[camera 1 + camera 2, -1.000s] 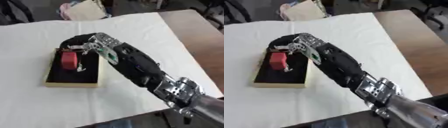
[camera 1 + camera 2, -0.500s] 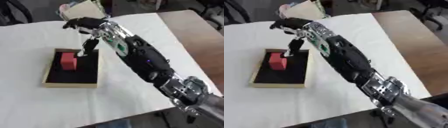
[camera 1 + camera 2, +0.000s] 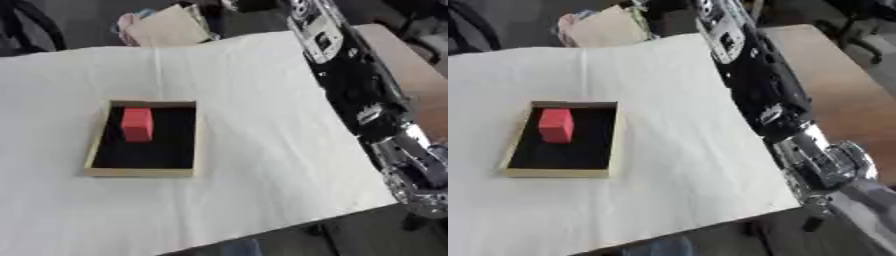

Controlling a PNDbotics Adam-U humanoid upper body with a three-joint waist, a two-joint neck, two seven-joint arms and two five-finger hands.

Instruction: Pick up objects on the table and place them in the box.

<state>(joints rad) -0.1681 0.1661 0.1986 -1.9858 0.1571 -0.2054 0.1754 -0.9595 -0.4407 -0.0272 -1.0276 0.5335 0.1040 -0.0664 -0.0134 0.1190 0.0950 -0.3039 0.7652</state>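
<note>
A red block (image 3: 136, 124) lies inside the shallow box (image 3: 99, 142), which has a tan wooden rim and a black floor, on the white-covered table. The block sits in the box's far left part. My right arm (image 3: 354, 85) stretches up along the right side of the view, and its hand is out of the picture past the top edge. No left hand shows in either view.
A white cloth (image 3: 262, 150) covers the table; bare wood (image 3: 833, 75) shows at the right. A tan bag or folder (image 3: 166, 27) lies beyond the far edge. The table's front edge (image 3: 289, 225) runs across the bottom.
My right hand has let go of the red block, which now lies in the box. The arm has lifted up and away to the right, and the hand has left the view.
</note>
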